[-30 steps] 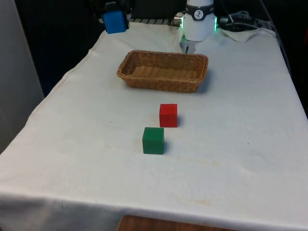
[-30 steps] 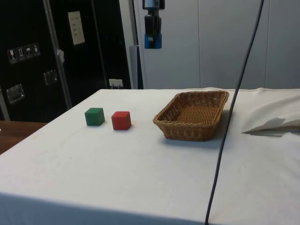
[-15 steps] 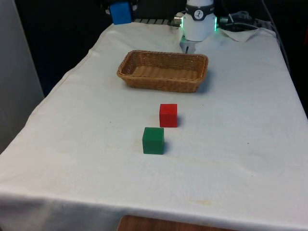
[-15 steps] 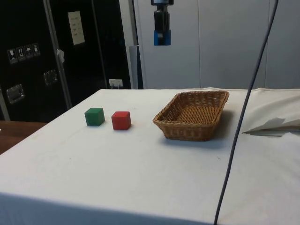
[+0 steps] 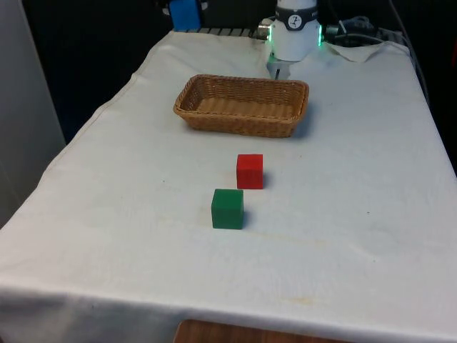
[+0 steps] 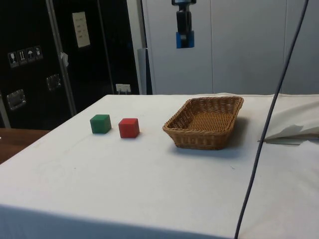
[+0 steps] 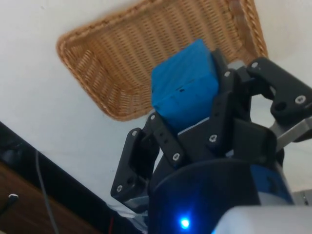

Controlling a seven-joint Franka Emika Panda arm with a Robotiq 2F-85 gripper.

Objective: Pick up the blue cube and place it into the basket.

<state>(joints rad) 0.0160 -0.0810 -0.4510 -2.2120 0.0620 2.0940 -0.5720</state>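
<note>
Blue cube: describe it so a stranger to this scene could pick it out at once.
Start at the wicker basket on the white table and look high above it. There the gripper holds the blue cube in the air. The red cube and green cube both sit on the cloth; this is the one block off the table.

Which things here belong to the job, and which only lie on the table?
Belong to the job:
blue cube, held in the gripper
wicker basket

Only lying about:
red cube
green cube
</note>
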